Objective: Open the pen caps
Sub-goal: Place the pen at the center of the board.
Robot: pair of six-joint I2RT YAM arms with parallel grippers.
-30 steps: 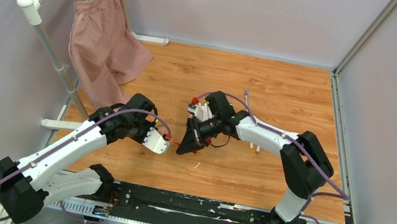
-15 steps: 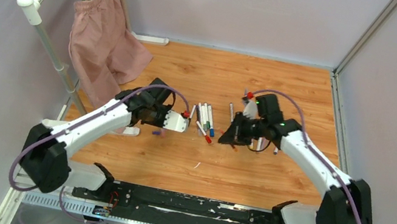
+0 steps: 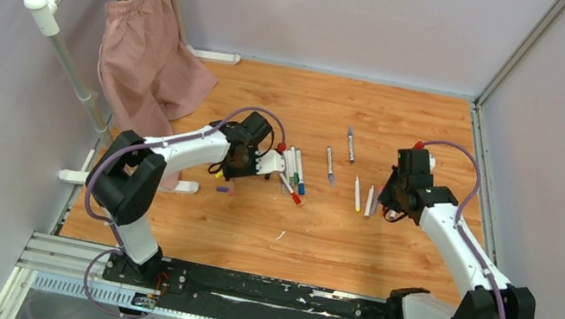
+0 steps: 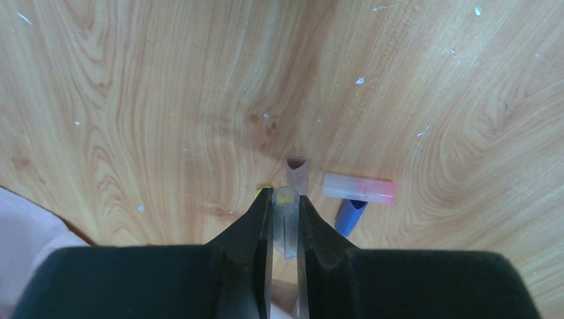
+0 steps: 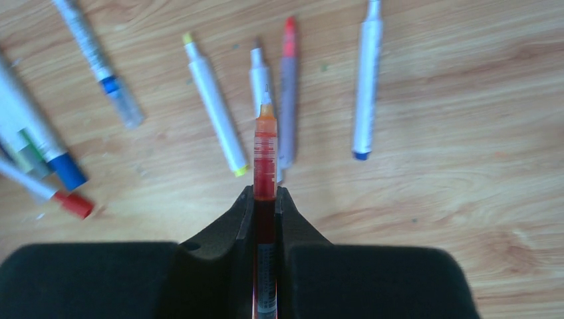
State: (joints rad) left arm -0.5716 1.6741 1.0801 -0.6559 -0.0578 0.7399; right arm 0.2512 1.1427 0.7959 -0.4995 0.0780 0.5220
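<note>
Pens and caps were spread over the wooden desk (image 3: 409,120). The left tool (image 4: 284,198) was clenched on a small cap (image 4: 286,229) — a short see-through one with yellow at its end — and held it low, just over the wood. Right below it lay a little group of loose caps: a pink cap (image 4: 359,189), a blue cap (image 4: 349,216) and a brown cap (image 4: 296,174), all close together. I think the small cap was held there so that it could drop beside the others, with all the loose caps in one spot away from the pens.

The right tool (image 5: 265,194) was squeezed tight on a red pen (image 5: 265,149). It gripped the barrel, and the bare tip pointed away from it with no cap on. It hung over a row of open pens — a white pen (image 5: 214,106) with a yellow tip and a grey pen (image 5: 288,100) with a red tip. So the red pen was likely meant to lie down next to them.

Between the arms lay a bunch of pens (image 3: 292,165) with caps on. Those looked like the ones left to open.
</note>
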